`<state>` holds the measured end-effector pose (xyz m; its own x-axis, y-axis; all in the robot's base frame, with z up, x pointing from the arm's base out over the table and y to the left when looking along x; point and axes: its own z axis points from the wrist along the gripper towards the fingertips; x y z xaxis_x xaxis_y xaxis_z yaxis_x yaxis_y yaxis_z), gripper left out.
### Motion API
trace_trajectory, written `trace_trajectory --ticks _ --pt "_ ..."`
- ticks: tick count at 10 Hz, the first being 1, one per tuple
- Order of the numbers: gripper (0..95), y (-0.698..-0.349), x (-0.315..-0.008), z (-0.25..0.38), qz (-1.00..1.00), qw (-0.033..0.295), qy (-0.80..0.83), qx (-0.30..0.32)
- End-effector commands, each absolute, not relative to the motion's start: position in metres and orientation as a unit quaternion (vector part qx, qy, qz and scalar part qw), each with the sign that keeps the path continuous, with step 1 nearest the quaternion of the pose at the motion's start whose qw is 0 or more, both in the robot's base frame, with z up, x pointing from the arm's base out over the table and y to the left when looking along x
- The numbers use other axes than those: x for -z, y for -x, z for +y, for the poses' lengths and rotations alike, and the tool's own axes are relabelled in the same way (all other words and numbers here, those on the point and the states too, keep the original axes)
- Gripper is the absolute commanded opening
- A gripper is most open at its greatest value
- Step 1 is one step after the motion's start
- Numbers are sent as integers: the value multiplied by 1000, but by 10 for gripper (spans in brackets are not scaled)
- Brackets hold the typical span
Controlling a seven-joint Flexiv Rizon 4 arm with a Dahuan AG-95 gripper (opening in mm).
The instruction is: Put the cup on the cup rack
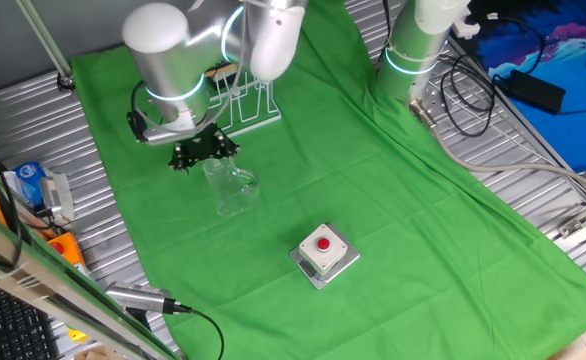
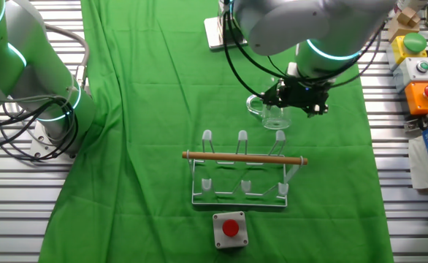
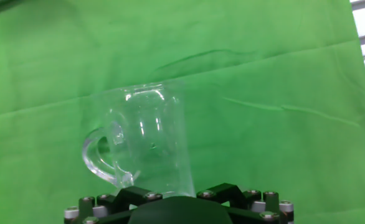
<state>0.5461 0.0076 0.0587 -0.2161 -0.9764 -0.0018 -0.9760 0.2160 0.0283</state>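
Hanging over the green cloth [image 1: 373,200], the gripper [image 1: 205,152] sits right at the rim of the cup [image 1: 231,186]; whether its fingers clamp the glass or stand apart cannot be told from these views. In the hand view the cup [image 3: 146,140] fills the centre, its handle [image 3: 101,158] at the left. The cup rack [image 2: 242,172] stands nearby, apart from the cup, with the grey box with the red button [image 2: 230,229] just beside it.
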Motion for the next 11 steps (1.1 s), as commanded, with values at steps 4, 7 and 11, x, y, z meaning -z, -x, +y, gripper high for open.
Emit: trace_trajectory --ticks 4,7,11 --pt "760 -547 -58 8 -803 10 -595 21" --pt "760 -547 -58 8 -802 12 -596 32" --pt "760 -547 -58 8 -794 17 -605 48"
